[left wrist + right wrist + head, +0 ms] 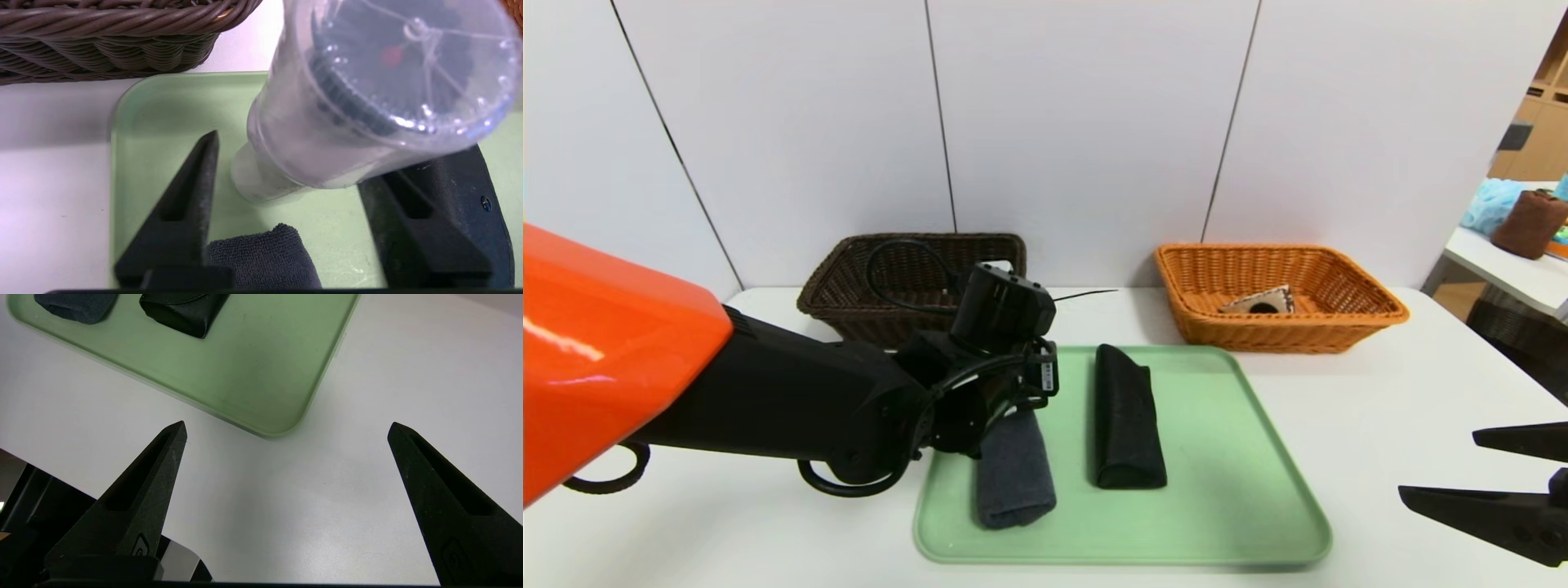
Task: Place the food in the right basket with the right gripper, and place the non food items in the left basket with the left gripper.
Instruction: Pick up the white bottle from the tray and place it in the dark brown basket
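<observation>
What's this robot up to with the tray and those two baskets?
It is sorting. Its left gripper is over the green tray, its fingers either side of a clear plastic container, above a rolled grey cloth. A black pouch waits alongside. The right gripper hangs open over the table.

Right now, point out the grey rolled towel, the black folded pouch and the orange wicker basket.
Grey rolled towel [1015, 478]: head view, on the middle of the roll.
Black folded pouch [1125, 416]: head view, on its top face.
Orange wicker basket [1372, 304]: head view, on the right rim.
</observation>
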Available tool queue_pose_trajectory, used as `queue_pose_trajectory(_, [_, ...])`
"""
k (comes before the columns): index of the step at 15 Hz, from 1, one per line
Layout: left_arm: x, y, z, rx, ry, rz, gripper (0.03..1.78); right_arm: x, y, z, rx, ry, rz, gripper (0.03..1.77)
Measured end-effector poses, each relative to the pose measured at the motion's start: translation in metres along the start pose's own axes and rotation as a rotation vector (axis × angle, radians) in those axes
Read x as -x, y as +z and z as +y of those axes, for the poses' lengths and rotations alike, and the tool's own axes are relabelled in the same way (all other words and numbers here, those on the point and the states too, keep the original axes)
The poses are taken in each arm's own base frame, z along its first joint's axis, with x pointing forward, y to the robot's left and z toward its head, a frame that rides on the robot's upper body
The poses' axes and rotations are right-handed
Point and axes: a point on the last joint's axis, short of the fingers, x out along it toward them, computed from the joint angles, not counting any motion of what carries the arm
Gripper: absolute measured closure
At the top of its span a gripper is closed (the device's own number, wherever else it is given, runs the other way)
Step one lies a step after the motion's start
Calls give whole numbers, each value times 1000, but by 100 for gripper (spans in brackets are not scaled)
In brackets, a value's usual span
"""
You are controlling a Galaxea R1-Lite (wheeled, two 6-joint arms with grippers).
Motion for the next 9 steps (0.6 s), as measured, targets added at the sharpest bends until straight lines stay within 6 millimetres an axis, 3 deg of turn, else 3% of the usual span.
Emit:
queue_pose_trajectory(3, [1,0,0,-2,-2,-2,108,0,0,0,1,1,1,10])
queue_pose_trajectory(4, [1,1,0,0,-2,-5,129,0,0,0,1,1,1,11])
queue_pose_trajectory(9, [3,1,0,4,-8,-14,129,-1,-1,1,6,9,5,10])
